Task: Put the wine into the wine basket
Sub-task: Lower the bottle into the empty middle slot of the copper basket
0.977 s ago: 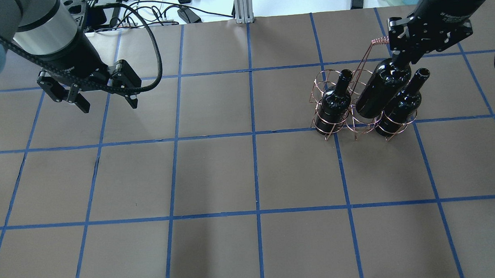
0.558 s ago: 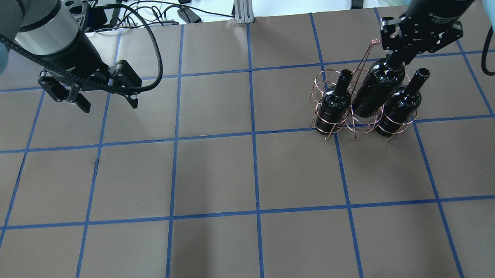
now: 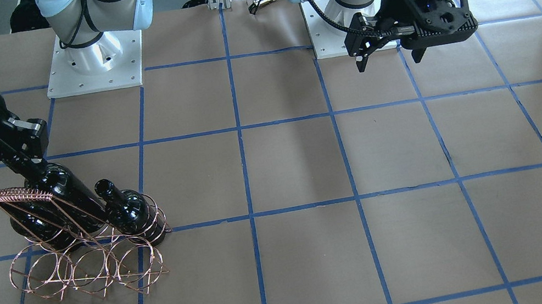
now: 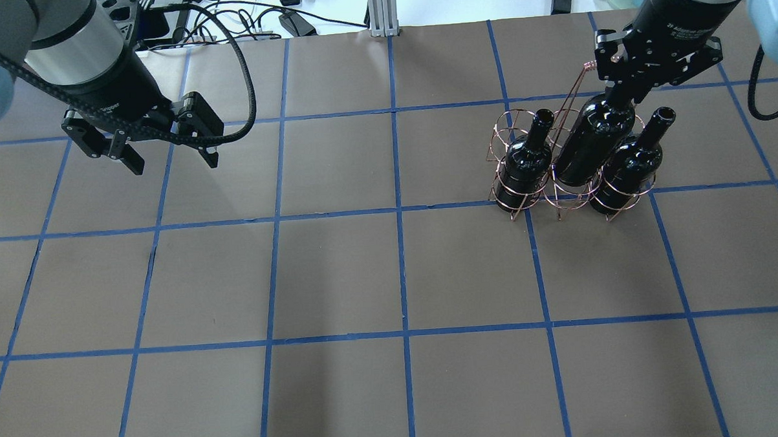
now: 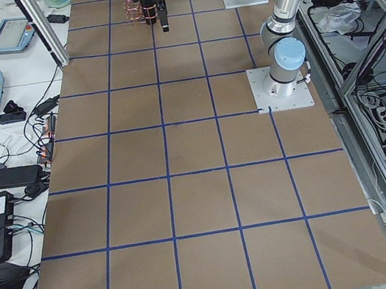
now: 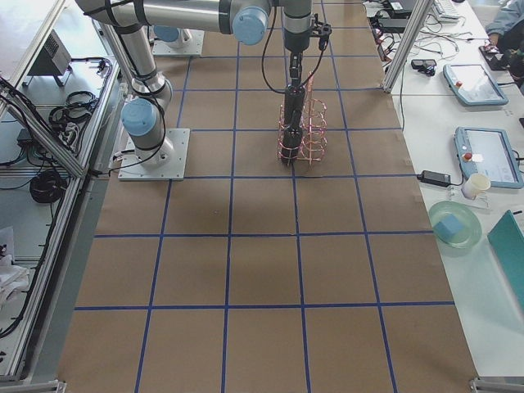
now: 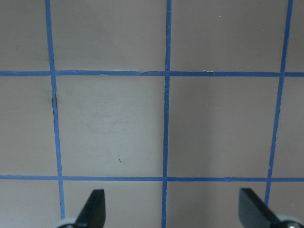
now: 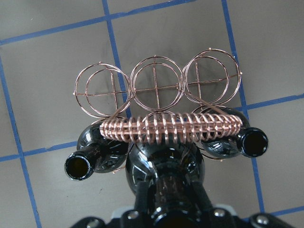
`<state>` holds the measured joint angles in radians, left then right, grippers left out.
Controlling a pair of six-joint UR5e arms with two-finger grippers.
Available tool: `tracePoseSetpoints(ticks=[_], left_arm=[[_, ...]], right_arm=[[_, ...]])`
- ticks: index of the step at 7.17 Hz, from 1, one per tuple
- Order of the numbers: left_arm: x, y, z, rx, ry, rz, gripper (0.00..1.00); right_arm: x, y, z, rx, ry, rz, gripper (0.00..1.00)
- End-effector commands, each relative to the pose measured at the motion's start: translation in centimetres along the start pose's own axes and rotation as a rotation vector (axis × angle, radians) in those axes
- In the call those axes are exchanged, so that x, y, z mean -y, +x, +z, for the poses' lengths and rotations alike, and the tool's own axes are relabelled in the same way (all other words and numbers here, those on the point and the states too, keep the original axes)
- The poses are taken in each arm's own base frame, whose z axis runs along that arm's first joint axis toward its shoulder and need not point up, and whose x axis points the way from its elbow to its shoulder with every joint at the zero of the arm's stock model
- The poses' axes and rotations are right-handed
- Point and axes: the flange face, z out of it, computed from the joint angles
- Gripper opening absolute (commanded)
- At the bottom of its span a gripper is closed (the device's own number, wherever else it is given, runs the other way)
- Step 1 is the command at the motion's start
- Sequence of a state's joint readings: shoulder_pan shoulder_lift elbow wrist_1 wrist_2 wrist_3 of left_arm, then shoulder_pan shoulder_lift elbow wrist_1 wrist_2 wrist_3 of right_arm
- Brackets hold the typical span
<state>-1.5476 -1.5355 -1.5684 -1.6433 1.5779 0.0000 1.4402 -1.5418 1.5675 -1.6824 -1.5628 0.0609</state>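
Note:
My right gripper [image 4: 623, 98] is shut on the neck of the wine bottle [image 4: 595, 143], near-black and glossy. Its base sits inside the middle ring of the robot-side row of the copper wire wine basket [image 4: 507, 121]. I cannot tell whether it rests on the bottom. Two identical bottles [image 4: 526, 160] [image 4: 628, 163] stand in the rings on either side. In the right wrist view the coiled handle [image 8: 171, 128] crosses just beyond the held bottle [image 8: 161, 168]. In the front view the gripper [image 3: 26, 165] holds the bottle [image 3: 67, 202] behind the handle. My left gripper [image 4: 172, 162] is open and empty, far left.
The three rings of the basket's far row [image 8: 156, 85] hold nothing. The left wrist view shows the open fingers [image 7: 93, 209] over brown table paper with blue tape lines [image 7: 166, 123]. Cables and equipment [image 4: 226, 17] lie past the table's far edge.
My right gripper has barely moved, with the bottle still in the middle ring. The left gripper has barely moved.

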Motion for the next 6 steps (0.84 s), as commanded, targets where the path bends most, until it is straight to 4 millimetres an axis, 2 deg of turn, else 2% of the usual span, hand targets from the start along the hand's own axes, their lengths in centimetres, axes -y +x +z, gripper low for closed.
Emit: tracePoseSetpoints(ticks=[1,3,4,6], left_arm=[[0.6,-0.1,0.4,0.001,0.006,0.003,1.0],[0.8,0.0,0.2,-0.003,0.027,-0.006,1.0],[0.8,-0.1,0.2,-0.001,0.026,-0.008,1.0],[0.8,-0.1,0.2,-0.001,0.027,-0.008,1.0]], right_arm=[[0.1,0.0,0.2,-0.005,-0.004,-0.006,0.0],[0.1,0.1,0.7,-0.002,-0.02,0.004,0.0],[0.1,0.1,2.1,-0.006,-0.044,-0.004,0.0],[0.0,0.1,3.0,-0.005,-0.056,0.001,0.0]])
